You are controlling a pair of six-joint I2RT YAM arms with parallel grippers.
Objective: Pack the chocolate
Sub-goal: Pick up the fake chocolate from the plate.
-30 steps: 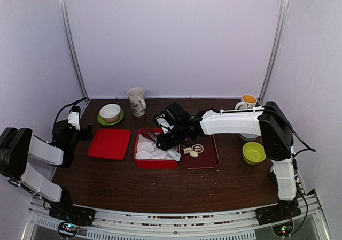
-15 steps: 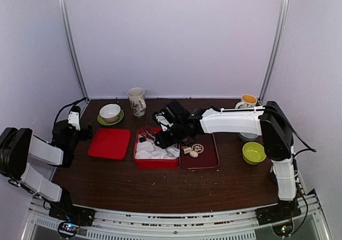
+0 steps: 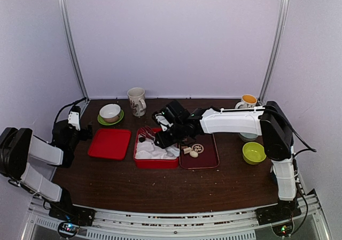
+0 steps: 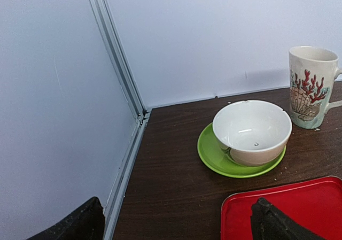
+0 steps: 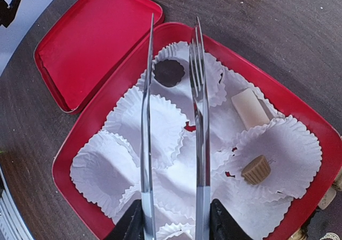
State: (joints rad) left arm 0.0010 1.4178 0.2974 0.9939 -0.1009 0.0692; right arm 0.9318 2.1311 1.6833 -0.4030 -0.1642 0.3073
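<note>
My right gripper (image 5: 173,221) is shut on metal tongs (image 5: 201,117), whose two arms stand apart over the red box (image 5: 65,160) of white paper cups. A dark chocolate (image 5: 169,72) lies in a far cup between the tong tips, with a gap on each side. A cream piece (image 5: 250,108) and a tan piece (image 5: 256,169) sit in cups to the right. In the top view the right gripper (image 3: 164,134) hangs over the box (image 3: 155,164), and more chocolate (image 3: 195,150) lies on the maroon tray (image 3: 209,157). My left gripper (image 4: 179,221) is open and empty beside the red lid (image 4: 299,202).
A white bowl (image 4: 252,130) on a green saucer (image 4: 214,155) and a coral-patterned mug (image 4: 310,87) stand behind the lid (image 3: 109,142). A green bowl (image 3: 254,152) and a mug with an orange inside (image 3: 248,101) stand at the right. The left gripper (image 3: 80,130) is close to the left wall.
The right gripper moved the tongs slightly toward the box's far-left cups and the tongs spread a little; a dark piece now shows in a cup there. The left arm has not moved.
</note>
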